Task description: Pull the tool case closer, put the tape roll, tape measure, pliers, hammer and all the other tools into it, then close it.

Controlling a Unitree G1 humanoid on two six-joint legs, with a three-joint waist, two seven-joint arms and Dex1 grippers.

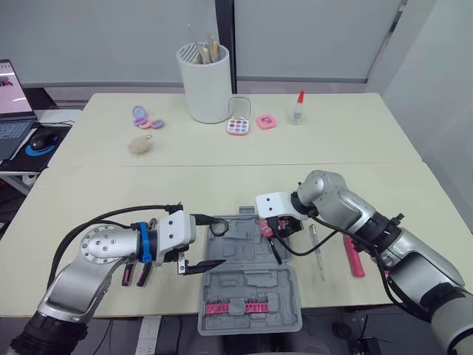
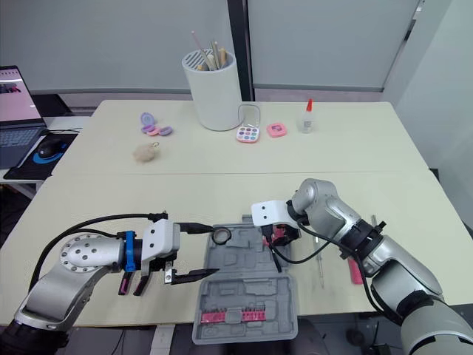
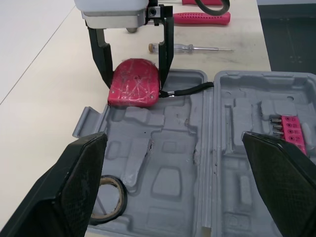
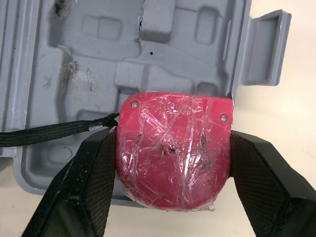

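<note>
While the right hand is clamped on the tape measure over the open tool case's far right rim, it can release it right there; the left hand gapes empty.

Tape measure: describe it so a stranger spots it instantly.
Find the open grey tool case at the near edge of the table. At its far right corner, the right hand grips the tape measure. It is a rounded red block with a black strap, unlike the thin screwdriver and pink-handled tool lying nearby.
</note>
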